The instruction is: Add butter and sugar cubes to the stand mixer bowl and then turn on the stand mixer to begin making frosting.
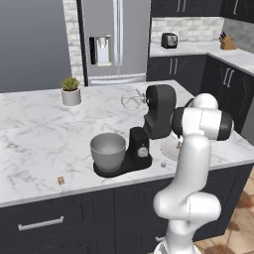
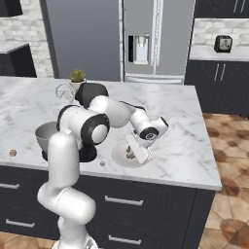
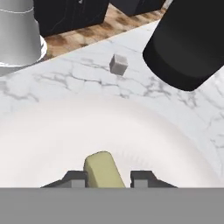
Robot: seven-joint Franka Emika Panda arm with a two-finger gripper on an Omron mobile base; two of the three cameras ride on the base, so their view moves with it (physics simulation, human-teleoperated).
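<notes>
Marble island point(image 1: 39, 129): I see my gripper point(image 3: 105, 178) down over the white plate point(image 3: 52, 144), fingers half-closed flanking the butter point(image 3: 103, 170), contact unclear. Mixer point(image 1: 149, 124) and bowl point(image 1: 108, 150) at nine o'clock of the plate.

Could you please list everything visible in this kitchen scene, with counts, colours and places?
stand mixer: one, black, on the island, head tilted up
stand mixer bowl: one, grey metal, on the mixer base
butter: one, pale yellow, on the plate between the fingers
plate: one, white, island right of the mixer
brown cube: one, tan, island front edge left of the bowl
grey cube: one, island near the plate
plant pot: one, white with green plant, island far side
fridge: one, steel, back wall
toaster: one, dark, back counter
knife block: one, wooden, back counter
gripper: one, dark fingers around the butter
</notes>
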